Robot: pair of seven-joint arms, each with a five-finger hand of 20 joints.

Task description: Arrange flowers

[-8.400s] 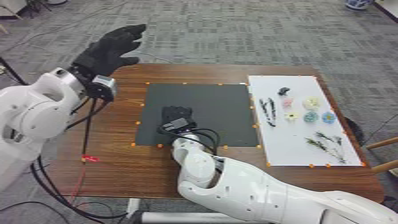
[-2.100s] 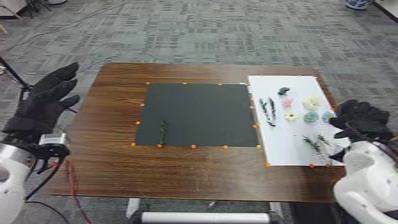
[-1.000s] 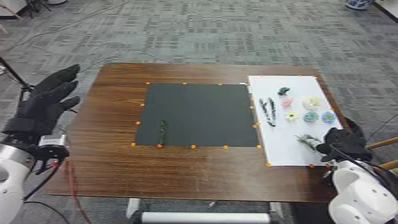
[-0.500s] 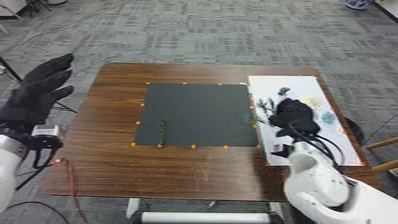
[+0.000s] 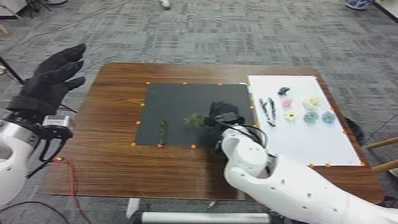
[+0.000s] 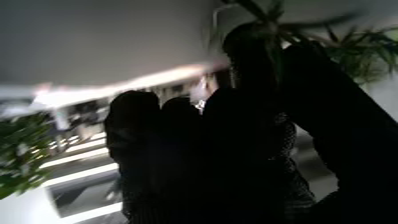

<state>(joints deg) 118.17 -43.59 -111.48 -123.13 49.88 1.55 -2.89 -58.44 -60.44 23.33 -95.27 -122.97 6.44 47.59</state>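
In the head view, my right hand [image 5: 226, 112] is over the right part of the black mat [image 5: 191, 95], curled on a green sprig [image 5: 195, 119] whose leaves stick out on its left. The right wrist view has my right hand [image 6: 253, 95] pinching leafy greenery [image 6: 293, 31] between thumb and finger. A thin green stem [image 5: 163, 133] lies upright near the mat's lower left. On the white board [image 5: 311, 150] lie a pink flower [image 5: 287, 102], cream flower [image 5: 311, 103], yellow flower [image 5: 291, 116] and two blue flowers [image 5: 329, 117]. My left hand [image 5: 46, 85] is open beyond the table's left edge.
Dark, slender pieces [image 5: 268, 111] lie along the white board's left side, with a small dark green piece [image 5: 283, 91] above them. Orange markers line the mat and board. Wooden table [image 5: 115, 170] surface surrounds both.
My right hand went from the right edge of the board, across it, to the black mat, bringing the sprigs from the board's lower part. My left hand has shifted further left.
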